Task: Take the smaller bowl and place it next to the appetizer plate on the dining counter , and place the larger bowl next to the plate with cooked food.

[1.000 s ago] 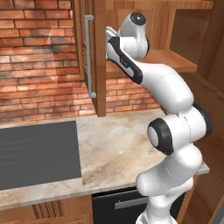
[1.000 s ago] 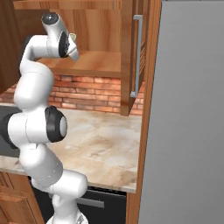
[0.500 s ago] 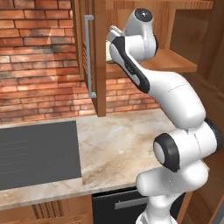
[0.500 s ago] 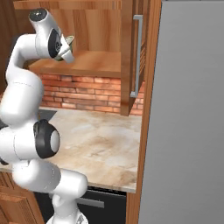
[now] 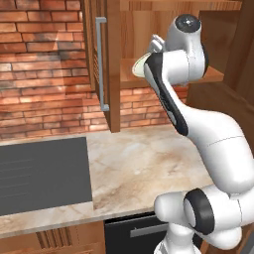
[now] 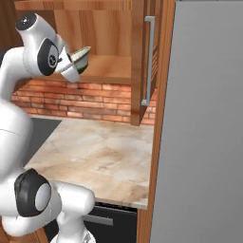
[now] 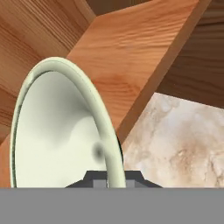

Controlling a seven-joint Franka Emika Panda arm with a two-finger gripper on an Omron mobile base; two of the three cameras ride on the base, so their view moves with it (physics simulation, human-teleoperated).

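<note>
Gripping the rim of the smaller bowl [image 7: 57,131], my gripper [image 7: 107,175] is closed tight on it. One finger sits inside the bowl and one sits outside, with the thin edge pinched between them. Up close, the bowl is pale cream with a bit of green, and it is tipped up on its side so I look right into it.

From the right base view, my gripper [image 6: 71,64] is up high, in front of the open wooden cupboard [image 6: 107,42]. The smaller bowl [image 6: 81,56] sticks out from my hand there, tilted, and its outside looks dark green-grey. It is lifted off the cupboard shelf [image 6: 111,71] and hangs in the air just in front of it.

From the left base view, a bit of the smaller bowl [image 5: 140,64] peeks out beside my white arm, near the cupboard door [image 5: 106,64] with its long grey handle [image 5: 101,64].

Below is a marbled stone counter [image 5: 144,168], well under the bowl. A dark flat cooktop [image 5: 42,173] lies at one side of it. A red brick wall [image 5: 39,69] is behind. A big grey panel [image 6: 204,133] stands at the far side in the right base view.
</note>
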